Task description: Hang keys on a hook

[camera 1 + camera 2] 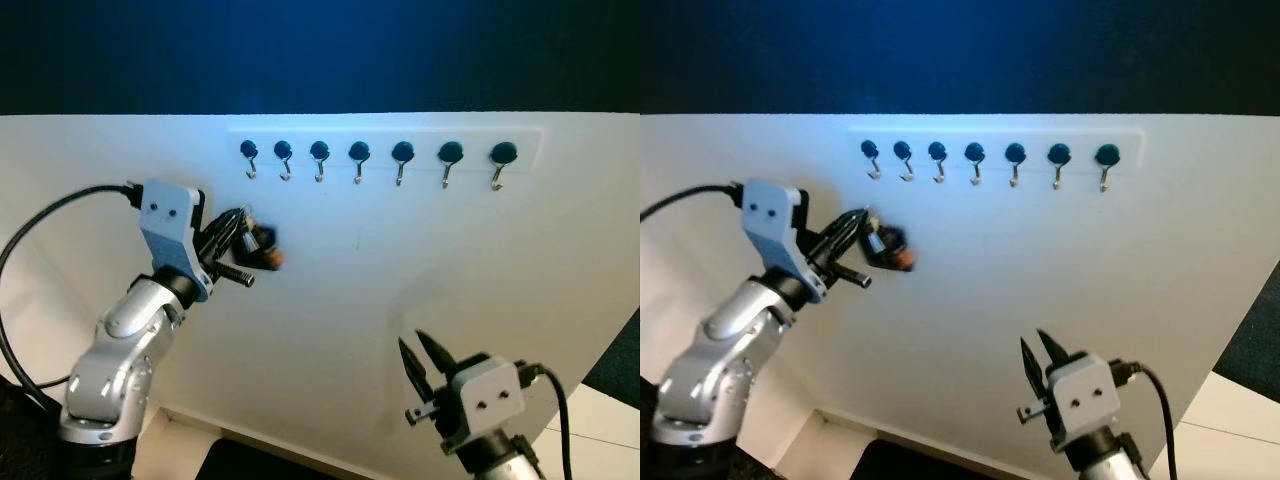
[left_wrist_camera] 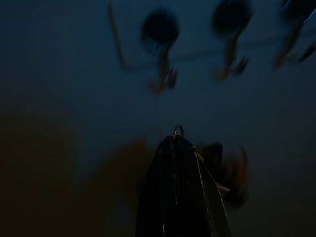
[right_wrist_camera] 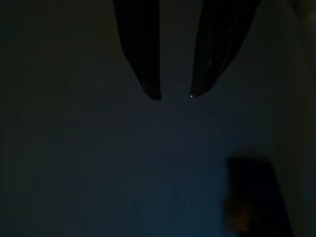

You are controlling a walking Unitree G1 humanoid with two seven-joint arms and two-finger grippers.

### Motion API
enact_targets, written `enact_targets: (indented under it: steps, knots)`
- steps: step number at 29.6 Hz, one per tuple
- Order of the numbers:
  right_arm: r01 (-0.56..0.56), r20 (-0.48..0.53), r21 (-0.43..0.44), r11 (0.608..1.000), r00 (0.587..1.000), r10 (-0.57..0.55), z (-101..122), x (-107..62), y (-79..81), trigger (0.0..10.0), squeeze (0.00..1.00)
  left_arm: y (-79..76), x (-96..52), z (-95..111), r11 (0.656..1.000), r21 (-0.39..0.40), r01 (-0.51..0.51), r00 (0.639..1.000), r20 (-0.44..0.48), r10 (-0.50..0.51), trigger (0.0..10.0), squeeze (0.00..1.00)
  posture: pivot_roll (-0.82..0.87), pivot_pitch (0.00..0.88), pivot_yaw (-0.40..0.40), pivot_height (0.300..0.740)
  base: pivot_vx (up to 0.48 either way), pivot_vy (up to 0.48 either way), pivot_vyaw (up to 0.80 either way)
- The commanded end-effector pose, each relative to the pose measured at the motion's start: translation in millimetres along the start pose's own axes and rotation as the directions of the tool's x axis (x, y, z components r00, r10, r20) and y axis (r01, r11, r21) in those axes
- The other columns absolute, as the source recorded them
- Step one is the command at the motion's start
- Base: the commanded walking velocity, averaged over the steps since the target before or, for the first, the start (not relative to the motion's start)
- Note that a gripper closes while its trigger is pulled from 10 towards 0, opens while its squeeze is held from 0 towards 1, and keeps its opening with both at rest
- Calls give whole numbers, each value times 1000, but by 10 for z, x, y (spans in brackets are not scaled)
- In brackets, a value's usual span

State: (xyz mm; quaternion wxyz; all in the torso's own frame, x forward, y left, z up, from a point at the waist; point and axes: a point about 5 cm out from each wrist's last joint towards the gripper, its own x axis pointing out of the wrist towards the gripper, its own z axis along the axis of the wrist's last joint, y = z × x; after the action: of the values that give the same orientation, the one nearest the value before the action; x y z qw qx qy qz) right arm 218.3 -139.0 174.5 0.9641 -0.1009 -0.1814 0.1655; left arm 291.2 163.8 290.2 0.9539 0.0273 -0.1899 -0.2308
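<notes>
The left gripper (image 1: 237, 228) has its jaws clamped on the dark bunch of keys with an orange tag (image 1: 262, 249), just below the leftmost small black-capped metal hook (image 1: 249, 157) at the left end of the white hook rail (image 1: 520, 133) on the white wall panel (image 1: 420, 290). The right gripper (image 1: 422, 358) hangs low near the panel's bottom edge, its jaws apart.

White wall panel (image 1: 420, 300), dark blue band (image 1: 320, 50) above it, pale floor (image 1: 610, 420) at lower right

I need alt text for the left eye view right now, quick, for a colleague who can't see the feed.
The left gripper, shut on the keys, is raised against a white wall just below the leftmost hook of a row of seven black-capped hooks. The right gripper is low at the right, fingers open.
</notes>
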Motion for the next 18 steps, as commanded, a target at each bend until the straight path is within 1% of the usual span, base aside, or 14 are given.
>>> enact_targets:
  steps: [1, 3, 4, 5, 7, 9, 10, 14, 17, 18]
  knots:
    - [-36, 3, 45, 998, 999, 36, 38, 13, 70, 10000, 0, 60, -54, 86, 1000, 9, 19, 1000, 5, -19, 10000, 0, -11, 142, 164, 740, 0, 0, 0]
    - [-69, 25, 80, 994, 997, 67, 101, 62, 100, 10000, 0, 104, -138, 116, 996, -13, 85, 996, -17, -86, 10000, 0, -11, 139, 164, 740, 0, 0, 0]
    - [-69, 25, 80, 994, 997, 67, 101, 62, 100, 10000, 0, 104, -138, 116, 996, -13, 85, 996, -17, -86, 10000, 0, -11, 139, 164, 740, 0, 0, 0]
    - [-80, 30, 85, 993, 997, 78, 114, 71, 106, 10000, 0, 127, -192, 114, 993, -31, 115, 993, -35, -116, 10000, 0, -10, 139, 164, 740, 0, 0, 0]
    - [-92, 34, 88, 992, 995, 89, 127, 82, 103, 10000, 0, 182, -260, 130, 991, -51, 125, 991, -45, -127, 10000, 0, -1, 137, 158, 740, 0, 0, 0]
    - [-92, 34, 88, 992, 995, 89, 127, 82, 103, 10000, 0, 182, -260, 130, 991, -51, 125, 991, -45, -127, 10000, 0, -1, 137, 158, 740, 0, 0, 0]
    - [-98, 38, 90, 991, 995, 95, 140, 92, 103, 10000, 0, 208, -267, 153, 991, -63, 114, 993, -36, -116, 10000, 0, -1, 137, 158, 740, 0, 0, 0]
    - [-144, 75, 95, 985, 988, 137, 221, 185, 153, 10000, 0, 242, -208, 260, 976, -191, 104, 994, 49, -97, 10000, 0, 2, 126, 157, 740, 0, 0, 0]
    - [-150, 77, 96, 984, 987, 143, 233, 197, 159, 10000, 0, 248, -208, 267, 972, -211, 109, 994, 55, -99, 10000, 0, 2, 126, 158, 740, 0, 0, 0]
    - [-159, 86, 100, 982, 985, 150, 256, 218, 172, 10000, 0, 259, -203, 274, 965, -239, 109, 993, 65, -96, 10000, 0, 2, 126, 158, 740, 0, 0, 0]
